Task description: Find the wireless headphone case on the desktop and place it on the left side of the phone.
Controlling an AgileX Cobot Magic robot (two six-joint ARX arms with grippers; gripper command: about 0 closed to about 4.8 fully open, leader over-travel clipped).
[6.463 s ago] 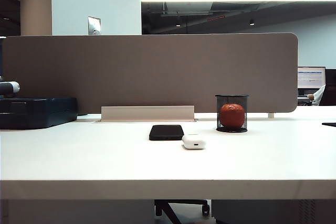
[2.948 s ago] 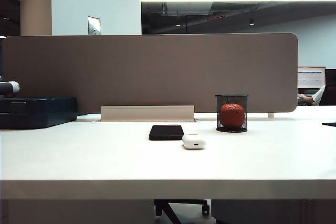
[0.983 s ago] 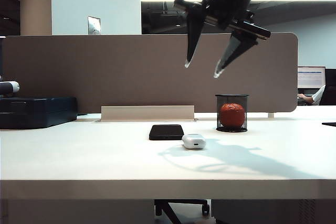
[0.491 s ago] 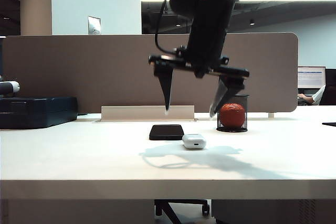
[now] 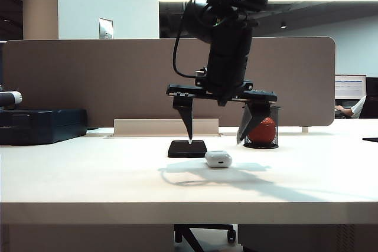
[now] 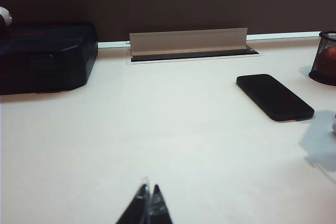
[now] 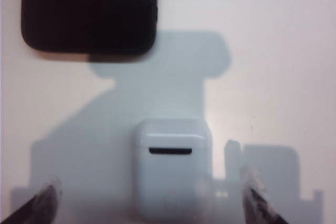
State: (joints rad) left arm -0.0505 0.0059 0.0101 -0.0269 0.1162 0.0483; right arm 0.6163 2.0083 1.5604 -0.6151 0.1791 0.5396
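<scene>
A: What is laid out on the smooth white counter (image 5: pixel 88 181)?

B: A flat glossy black phone (image 5: pixel 187 149) is seen; a rounded white headphone case (image 5: pixel 218 159) lies just beside its right corner.

A: And the claws?

B: The right claw (image 5: pixel 214 135) is spread wide above the case. The left claw (image 6: pixel 147 203), pinched together, is kept well apart.

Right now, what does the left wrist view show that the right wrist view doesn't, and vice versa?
Left wrist only: the shut left gripper, the dark blue case, the metal cable tray and the black mesh cup on the white desktop.
Right wrist only: the whole of the small glossy white headphone case, between the open right gripper's fingertips.
Both: the flat black phone and the desktop.
</scene>
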